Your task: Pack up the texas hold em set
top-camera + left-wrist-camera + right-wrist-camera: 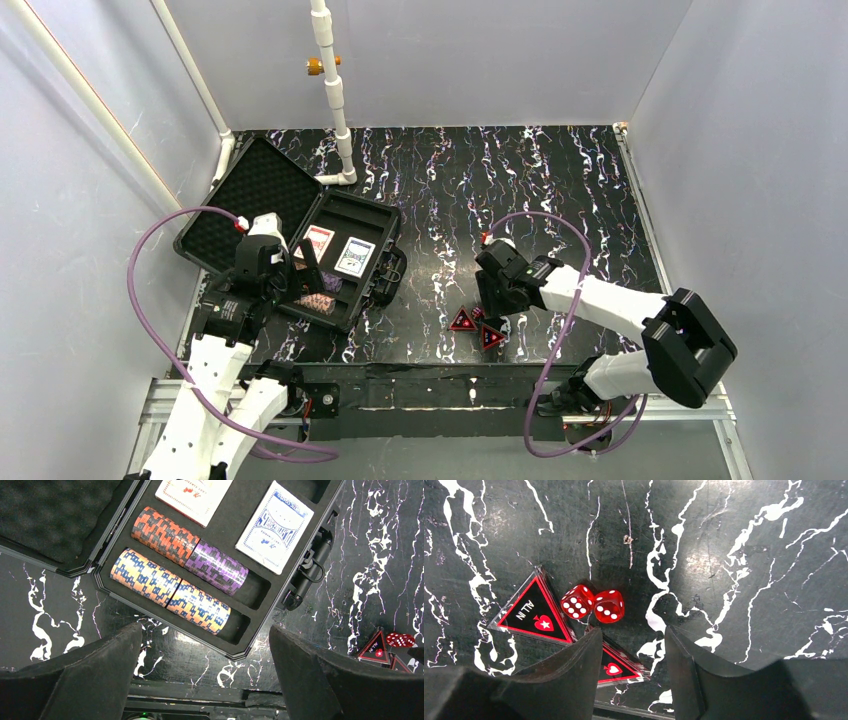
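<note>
Red triangle (616,669) partly hidden by right tool (632,635).

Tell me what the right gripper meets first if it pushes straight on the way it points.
Most likely the red dice or the table beside them: the right gripper points past the nearer red triangle, one of its fingers overlapping it. How far above it hangs is unclear.

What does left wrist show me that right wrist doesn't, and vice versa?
Only left wrist: the open case holding two rows of chip stacks, the red deck and the blue deck. Only right wrist: the dice clearly as two, pips readable, and one of the right fingers covering part of the nearer triangle. Both: the ALL IN triangle and red dice on the marbled table.
</note>
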`<state>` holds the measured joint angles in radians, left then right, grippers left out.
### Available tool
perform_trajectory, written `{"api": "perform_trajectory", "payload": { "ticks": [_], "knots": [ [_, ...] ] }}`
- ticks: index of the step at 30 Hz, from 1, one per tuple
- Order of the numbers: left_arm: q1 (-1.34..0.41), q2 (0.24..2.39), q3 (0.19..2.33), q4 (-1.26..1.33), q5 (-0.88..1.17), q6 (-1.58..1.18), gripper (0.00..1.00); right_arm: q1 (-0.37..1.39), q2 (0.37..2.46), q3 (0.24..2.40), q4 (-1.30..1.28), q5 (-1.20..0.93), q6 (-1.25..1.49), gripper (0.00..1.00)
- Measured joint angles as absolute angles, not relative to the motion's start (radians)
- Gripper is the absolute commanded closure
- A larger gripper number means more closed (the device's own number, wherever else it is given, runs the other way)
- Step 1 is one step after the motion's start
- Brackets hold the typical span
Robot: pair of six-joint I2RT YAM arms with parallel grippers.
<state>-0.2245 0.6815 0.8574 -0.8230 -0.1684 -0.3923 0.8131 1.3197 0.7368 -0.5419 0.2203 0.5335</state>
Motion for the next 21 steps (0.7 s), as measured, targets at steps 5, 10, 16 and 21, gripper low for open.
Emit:
{"api": "perform_trajectory", "payload": {
  "ticks": [5,10,16,21],
  "knots": [
    [-0.224,0.682,0.857,-0.823,-0.168,-0.392,0.02,0.813,1.332,0.73,-0.514,0.199,0.517,0.44],
    [-0.224,0.682,0.857,-0.823,-0.168,-0.391,0.02,0.814,1.353,0.729,-0.493,0.186,0.508,0.44],
    [-0.224,0.681,0.857,-0.823,-0.168,-0.389,0.02,0.814,1.385,0.729,-0.486,0.18,0.492,0.49],
    [-0.224,0.68,0.857,-0.823,-0.168,-0.389,0.02,0.814,1.396,0.729,-0.474,0.18,0.489,0.5]
  ]
}}
